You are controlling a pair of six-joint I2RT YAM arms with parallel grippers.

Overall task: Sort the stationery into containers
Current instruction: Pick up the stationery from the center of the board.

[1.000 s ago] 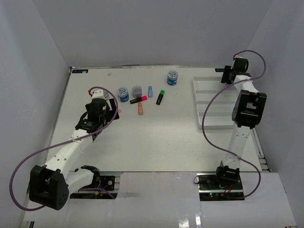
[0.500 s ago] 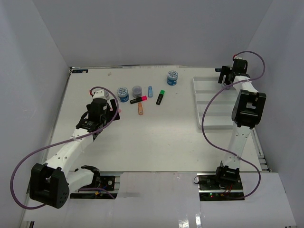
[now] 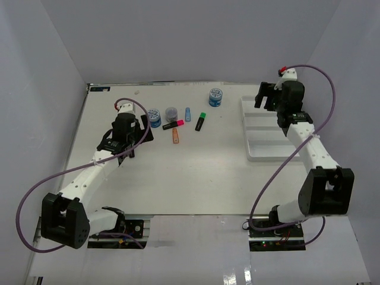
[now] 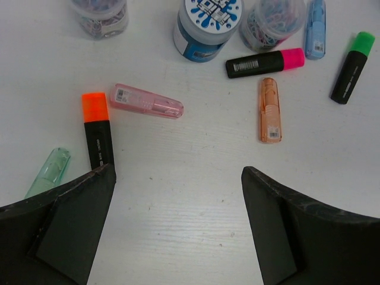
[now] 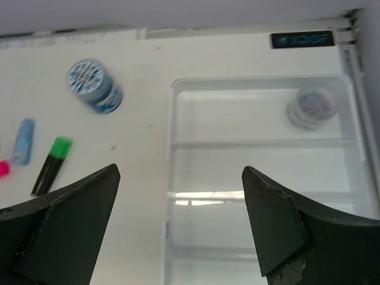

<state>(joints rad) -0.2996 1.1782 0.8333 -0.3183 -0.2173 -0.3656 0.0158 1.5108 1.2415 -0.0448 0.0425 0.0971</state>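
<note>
Highlighters and jars lie at the table's far middle: a blue-patterned jar (image 3: 154,117), a grey-lidded jar (image 3: 171,113), a pastel blue highlighter (image 3: 187,114), a black one with a pink cap (image 3: 173,124), a pastel orange one (image 3: 176,136), a black one with a green cap (image 3: 201,121), and a second blue jar (image 3: 215,97). The left wrist view also shows a pastel pink highlighter (image 4: 146,101), an orange-capped black one (image 4: 97,133) and a pastel green one (image 4: 47,172). My left gripper (image 4: 178,178) is open and empty just short of them. My right gripper (image 5: 181,172) is open and empty over the white tray's (image 3: 261,155) far left corner. A small jar (image 5: 312,108) sits in the tray's far compartment.
Another jar (image 4: 100,13) stands left of the blue jar in the left wrist view. White walls enclose the table on three sides. The tray's (image 5: 172,119) nearer compartments hold nothing that I can see.
My right arm has swung round and its gripper has moved left, from the tray's far right to its far left corner. My left gripper has moved slightly farther, toward the highlighters.
</note>
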